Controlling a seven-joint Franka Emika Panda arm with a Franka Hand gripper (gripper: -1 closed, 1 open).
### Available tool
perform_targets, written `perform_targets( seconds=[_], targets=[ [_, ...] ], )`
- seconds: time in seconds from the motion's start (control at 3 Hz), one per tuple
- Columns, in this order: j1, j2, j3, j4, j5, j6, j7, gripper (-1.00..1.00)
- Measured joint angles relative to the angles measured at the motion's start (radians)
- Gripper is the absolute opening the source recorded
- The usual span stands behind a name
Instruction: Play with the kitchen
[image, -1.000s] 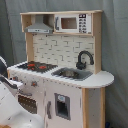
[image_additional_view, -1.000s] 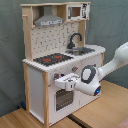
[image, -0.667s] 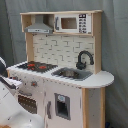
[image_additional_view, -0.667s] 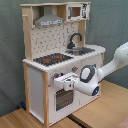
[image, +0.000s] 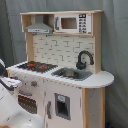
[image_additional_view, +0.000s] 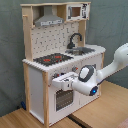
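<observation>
- Kitchen (image_additional_view: 50, 80), a big white and light-wood toy, stands on a wooden table (image_additional_view: 107, 107) before a grey curtain (image_additional_view: 10, 50).
- On top of the kitchen, a grey hood (image: 40, 25) and a microwave (image: 74, 23) sit above the pegboard back.
- On the counter of the kitchen, a black stovetop (image_additional_view: 52, 59) with red rings lies beside the sink (image: 71, 73), and a black faucet (image: 84, 59) rises behind the sink.
- Before the kitchen's front, the white robot arm (image_additional_view: 112, 65) reaches across toward the oven door (image_additional_view: 62, 97).
- The gripper (image_additional_view: 61, 81) is at the knob row just above the oven door; whether its fingers are open I cannot tell.
</observation>
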Motion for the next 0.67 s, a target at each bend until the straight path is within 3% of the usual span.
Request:
perform_targets(
  seconds=[0.33,0.67],
  targets=[
    [0.000,-0.004,0.000,0.002,0.011,-0.004,-0.001,1.00],
    [0.000,-0.004,0.000,0.003,0.011,-0.004,-0.001,-1.00]
  ],
)
